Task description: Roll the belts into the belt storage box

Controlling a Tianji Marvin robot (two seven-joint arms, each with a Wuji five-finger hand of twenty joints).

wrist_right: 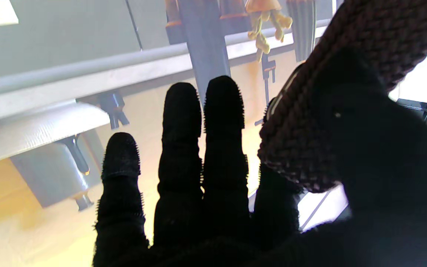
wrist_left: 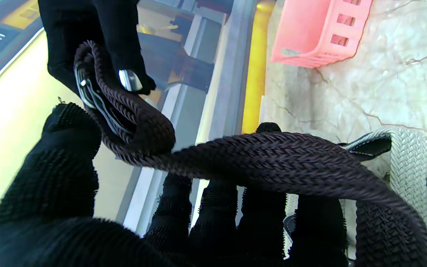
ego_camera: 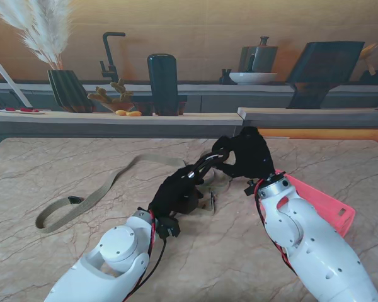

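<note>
A dark brown braided belt (ego_camera: pixel 205 167) (wrist_left: pixel 272 155) (wrist_right: pixel 365 44) hangs in the air between my two black-gloved hands at the middle of the table. My left hand (ego_camera: pixel 176 195) (wrist_left: pixel 217 222) carries the strap across its curled fingers. My right hand (ego_camera: pixel 249 154) (wrist_right: pixel 206 167) pinches the folded buckle end (wrist_left: pixel 83 87) between thumb and forefinger, its other fingers straight. The pink belt storage box (ego_camera: pixel 324 204) (wrist_left: pixel 321 33) sits on the right, partly hidden by my right forearm. A tan belt (ego_camera: pixel 101 189) lies unrolled on the left.
A light grey braided belt (wrist_left: pixel 410 159) lies on the marble under the hands. Beyond the table's far edge runs a ledge (ego_camera: pixel 113 119) with a dark bottle (ego_camera: pixel 162 75), a ribbed vase (ego_camera: pixel 66 88) and a white bowl (ego_camera: pixel 252 77).
</note>
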